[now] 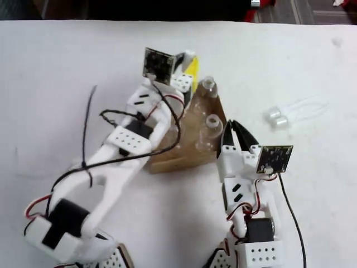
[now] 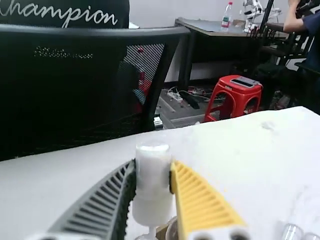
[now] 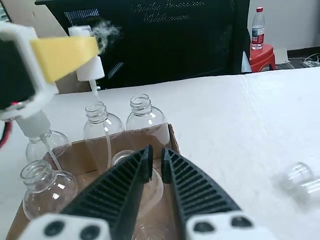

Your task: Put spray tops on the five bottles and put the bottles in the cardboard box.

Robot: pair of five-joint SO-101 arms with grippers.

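Observation:
My left gripper [image 2: 151,170] is shut on a white spray top [image 2: 151,187], held between its grey and yellow fingers. In the right wrist view the left gripper [image 3: 85,47] holds this spray top [image 3: 90,67] over the cardboard box [image 3: 150,135], with the top's thin tube running down into the neck of a clear bottle [image 3: 98,127]. Further open bottles [image 3: 145,117] [image 3: 47,187] stand in the box. From above, the left gripper [image 1: 188,62] hangs over the box [image 1: 187,142]. My right gripper [image 1: 234,125] [image 3: 156,152] is at the box's near edge, black fingers apart, holding nothing.
Two loose spray tops [image 1: 277,116] with clear tubes lie on the white table [image 1: 67,67] to the right of the box; they also appear in the right wrist view [image 3: 300,176]. A black mesh chair [image 2: 75,85] stands past the table's far edge.

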